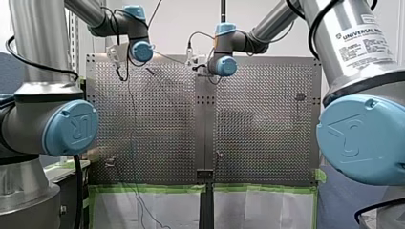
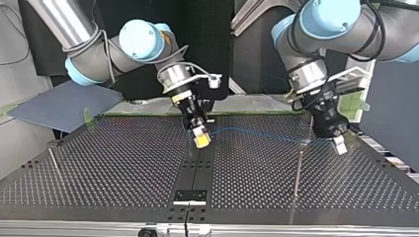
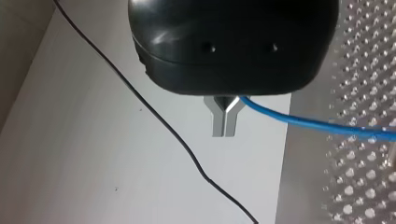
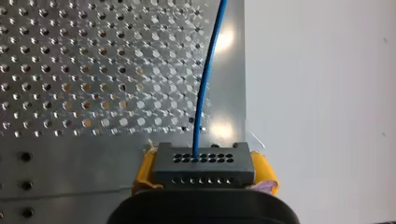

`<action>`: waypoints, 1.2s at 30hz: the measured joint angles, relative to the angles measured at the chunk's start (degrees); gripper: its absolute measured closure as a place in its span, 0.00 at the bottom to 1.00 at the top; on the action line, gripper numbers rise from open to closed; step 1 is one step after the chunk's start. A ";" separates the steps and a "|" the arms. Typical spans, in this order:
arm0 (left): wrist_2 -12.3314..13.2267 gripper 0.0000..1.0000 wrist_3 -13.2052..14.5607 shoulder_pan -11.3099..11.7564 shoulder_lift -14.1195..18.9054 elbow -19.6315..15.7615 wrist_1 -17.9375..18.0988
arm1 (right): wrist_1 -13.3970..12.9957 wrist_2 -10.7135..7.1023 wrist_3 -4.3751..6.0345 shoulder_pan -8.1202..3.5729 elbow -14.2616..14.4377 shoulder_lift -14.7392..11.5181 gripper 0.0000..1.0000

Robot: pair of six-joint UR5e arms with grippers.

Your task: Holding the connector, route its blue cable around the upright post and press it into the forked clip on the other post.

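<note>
The black connector (image 4: 203, 167) is clamped between the yellow pads of the right gripper (image 4: 203, 173), above the middle seam of the perforated table (image 2: 123, 168) and towards its arm-side edge. The blue cable (image 4: 201, 93) leaves the connector's face and is strung across to the left gripper (image 3: 224, 123). That gripper's metal fingers are closed tip to tip, with the cable caught in the crook above them. It hangs near the table's edge at the top view's right.

A thin upright post (image 2: 297, 173) is seen just below that span. A second post (image 2: 54, 162) stands near the opposite side edge. Which one carries the forked clip cannot be told.

The routing is judged barely begun, since no post is wrapped. For a clean wrap, the span is best lowered to mid-height on the post and light tension held between both grippers. The connector is best swept in a wide arc so the cable is not kinked at its exit hole. Slack is a risk, as the cable could ride over the post's top.
</note>
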 joint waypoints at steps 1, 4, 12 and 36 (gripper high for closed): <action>0.58 1.00 -0.15 0.59 -0.48 0.33 -0.03 | 0.18 -0.01 0.01 0.07 -0.43 0.33 1.00; 2.16 1.00 -0.49 2.16 -1.96 1.44 -0.07 | 0.37 0.00 0.02 0.16 -1.74 1.17 1.00; 5.89 1.00 -2.70 5.90 -5.48 4.20 -0.07 | 0.09 -0.02 0.60 -0.34 -5.14 1.78 1.00; 17.39 1.00 -8.21 12.89 -13.27 5.04 2.07 | -0.68 0.90 0.64 -1.30 -8.21 5.24 1.00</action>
